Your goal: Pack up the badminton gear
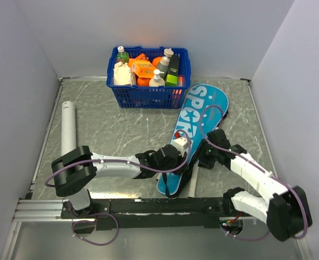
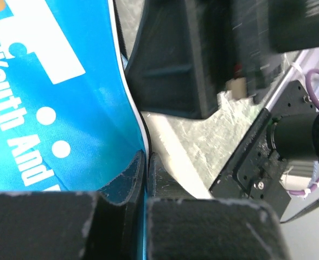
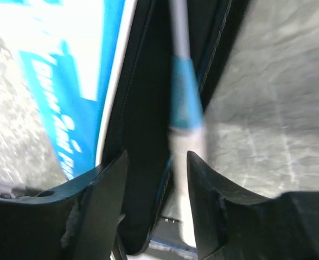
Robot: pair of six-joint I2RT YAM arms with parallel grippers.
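One racket (image 3: 184, 100) blurred, partly hidden in case (image 2: 94, 108) | left gripper (image 2: 147, 162) pinching case edge | right gripper (image 3: 157, 157) spread

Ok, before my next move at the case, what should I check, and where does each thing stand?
1. Left gripper pinching the edge of the teal case: ok, its fingers are shut on the fabric.
2. Case mouth open: ok, the dark interior shows in the right wrist view.
3. Racket in the opening: ok, its shaft lies within it; how far in, cannot tell.
4. Right gripper open: ok, fingers apart; whether they touch the racket, cannot tell, the view is blurred.
5. White tube packed: not ok, it lies outside the case at the far left.
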